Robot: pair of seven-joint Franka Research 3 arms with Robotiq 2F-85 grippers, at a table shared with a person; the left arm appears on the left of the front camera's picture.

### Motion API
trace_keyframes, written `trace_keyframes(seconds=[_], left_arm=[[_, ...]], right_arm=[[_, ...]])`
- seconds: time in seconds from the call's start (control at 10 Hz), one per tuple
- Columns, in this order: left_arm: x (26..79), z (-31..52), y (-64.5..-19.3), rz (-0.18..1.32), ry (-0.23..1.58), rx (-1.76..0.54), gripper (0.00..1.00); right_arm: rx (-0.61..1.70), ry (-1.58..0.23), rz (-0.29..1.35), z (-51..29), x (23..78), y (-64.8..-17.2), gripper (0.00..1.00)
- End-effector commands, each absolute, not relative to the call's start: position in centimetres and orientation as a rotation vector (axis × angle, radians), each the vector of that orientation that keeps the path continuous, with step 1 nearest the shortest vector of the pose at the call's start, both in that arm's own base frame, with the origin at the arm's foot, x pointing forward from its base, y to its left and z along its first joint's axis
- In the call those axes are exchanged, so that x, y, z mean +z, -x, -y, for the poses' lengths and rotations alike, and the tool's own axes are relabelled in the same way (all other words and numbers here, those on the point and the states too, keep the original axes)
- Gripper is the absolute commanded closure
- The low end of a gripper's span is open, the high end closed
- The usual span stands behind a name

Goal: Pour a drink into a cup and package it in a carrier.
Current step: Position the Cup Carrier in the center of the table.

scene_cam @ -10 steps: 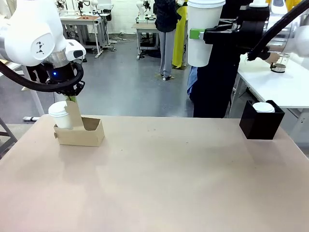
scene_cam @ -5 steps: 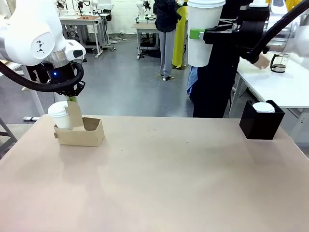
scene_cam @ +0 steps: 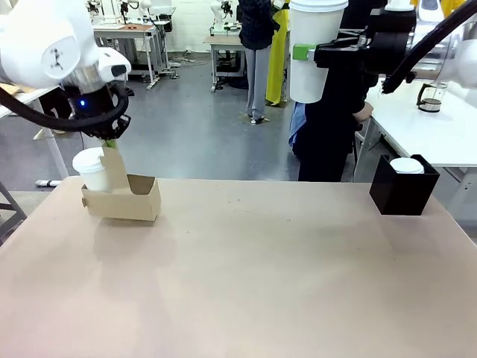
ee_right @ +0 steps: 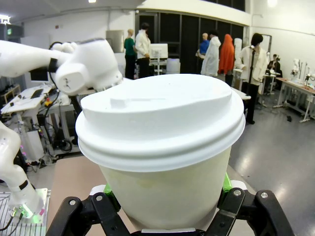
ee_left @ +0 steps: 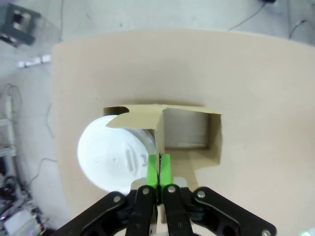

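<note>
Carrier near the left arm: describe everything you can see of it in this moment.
The carrier is brown cardboard: a low two-slot tray with a tall central handle panel. It is upright at the table's far left. One slot holds a lidded white cup; the other slot is empty. The left tool is shut on the panel's top edge. The tray hangs just above the table.

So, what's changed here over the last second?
The left gripper, fingers shut on the handle panel, has lifted the carrier and its lidded cup slightly. The person has drawn a hand back from the glass pitcher. The right gripper still holds the other cup high; the black box is unmoved.
</note>
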State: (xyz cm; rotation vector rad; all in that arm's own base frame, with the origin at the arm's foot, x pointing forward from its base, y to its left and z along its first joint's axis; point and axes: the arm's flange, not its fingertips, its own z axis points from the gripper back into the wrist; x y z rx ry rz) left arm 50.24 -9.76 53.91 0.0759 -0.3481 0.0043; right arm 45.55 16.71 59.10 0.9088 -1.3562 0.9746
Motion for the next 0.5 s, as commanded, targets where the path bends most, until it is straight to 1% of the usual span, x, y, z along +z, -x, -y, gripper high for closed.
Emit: trace_keyframes(seconds=[0.0, 0.2, 0.4], left_arm=[[58.4, 12.8, -47.7, 0.368, -0.085, 0.044, 0.98], [60.8, 17.9, -44.7, 0.378, -0.053, 0.059, 0.98], [60.7, 24.8, -40.6, 0.374, -0.034, 0.057, 0.98]], right_arm=[[0.979, -0.901, 1.366, -16.9, 59.4, -45.4, 0.16], [0.979, -0.901, 1.366, -16.9, 59.4, -45.4, 0.16], [0.979, -0.901, 1.366, -16.9, 59.4, -45.4, 0.16]])
